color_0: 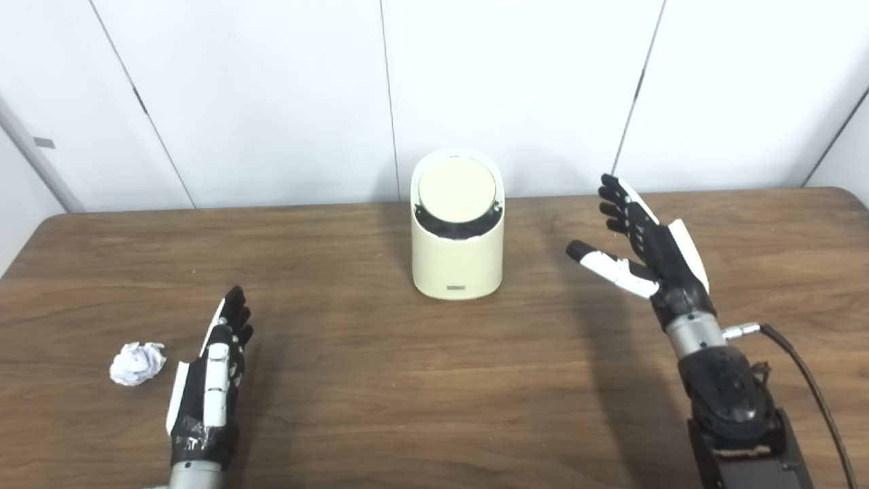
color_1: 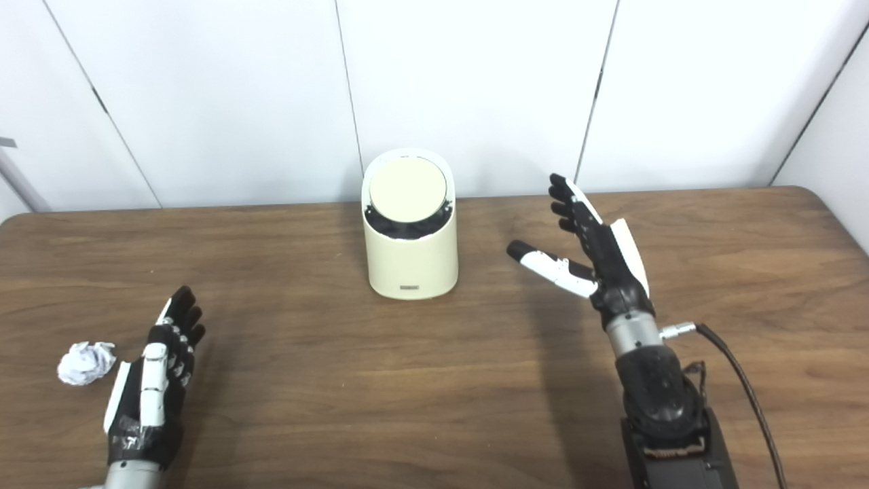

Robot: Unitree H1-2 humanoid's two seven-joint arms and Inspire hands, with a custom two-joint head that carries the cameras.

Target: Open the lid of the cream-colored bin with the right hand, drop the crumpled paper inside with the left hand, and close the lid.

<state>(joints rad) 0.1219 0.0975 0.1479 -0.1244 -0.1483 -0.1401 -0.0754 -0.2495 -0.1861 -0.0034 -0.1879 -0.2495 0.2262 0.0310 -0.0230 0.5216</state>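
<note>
I've got the cream bin (color_0: 457, 231) at the table (color_0: 380, 394) centre-back, lid (color_0: 456, 191) down. R hand (color_0: 641, 241) is right of the bin, fingers spread, holding nothing, not touching it. L hand (color_0: 212, 370) is well left-front of the bin, also released, w/ the crumpled paper (color_0: 137, 363) just beside it. Risk: bin looks light, so a sideways push on the lid could shove or tip it.

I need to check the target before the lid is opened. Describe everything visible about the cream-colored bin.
The cream-colored bin is a small, smooth, plastic-looking cylinder with rounded edges, standing upright on the wooden table near its far edge, midway across. Its round lid slopes toward the camera and sits shut, with a dark gap below its front rim. A small label strip marks the base front. Nothing touches it; both hands are apart from it.
</note>
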